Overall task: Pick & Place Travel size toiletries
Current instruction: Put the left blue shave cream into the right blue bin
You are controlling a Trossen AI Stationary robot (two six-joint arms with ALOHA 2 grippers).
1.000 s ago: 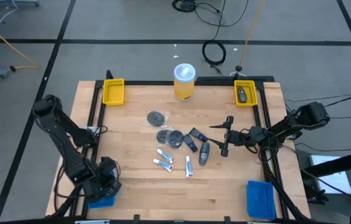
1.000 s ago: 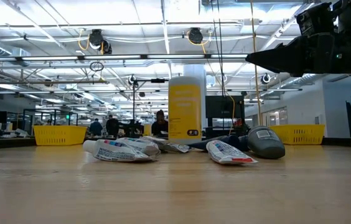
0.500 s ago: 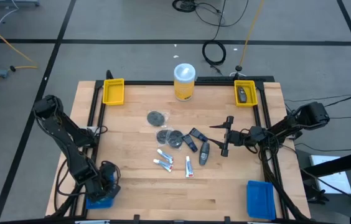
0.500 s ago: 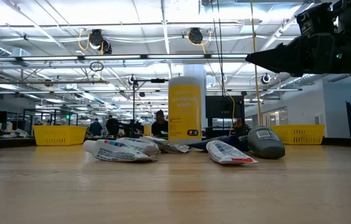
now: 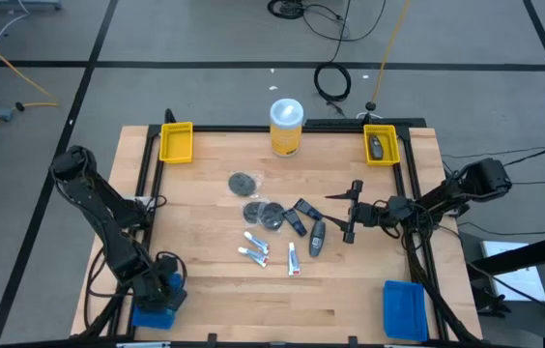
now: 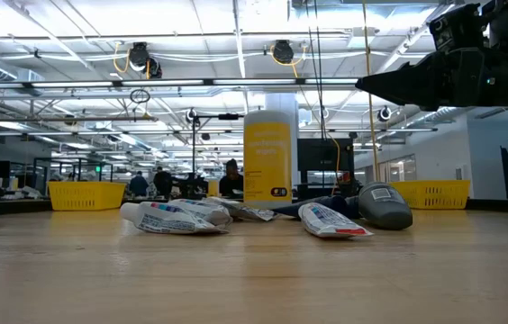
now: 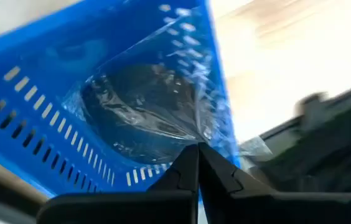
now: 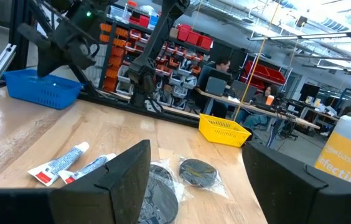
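The wooden table (image 5: 205, 304) carries a loose cluster of toiletries near its middle. The left arm (image 5: 99, 208) reaches down to the near left corner, where the left gripper (image 7: 197, 163) hangs over a blue basket (image 5: 154, 316), its fingers pressed together on the edge of a clear wrapper (image 7: 182, 99) with a dark round disc (image 7: 141, 102) inside; the wrapped disc hangs in the basket. The right arm (image 5: 446, 198) stretches in from the right, and the right gripper (image 5: 348, 213) hovers spread wide and empty just right of the cluster. A second blue basket (image 5: 404, 309) sits at the near right corner. A tall yellow canister (image 5: 286, 128) stands at the far edge, between two yellow bins (image 5: 177, 142); the right bin (image 5: 381, 145) holds a dark grey piece. In the cluster lie three wrapped discs (image 5: 265, 214), dark grey oblong pieces (image 5: 317, 237) to their right, and small white tubes (image 5: 255, 248) on the near side.
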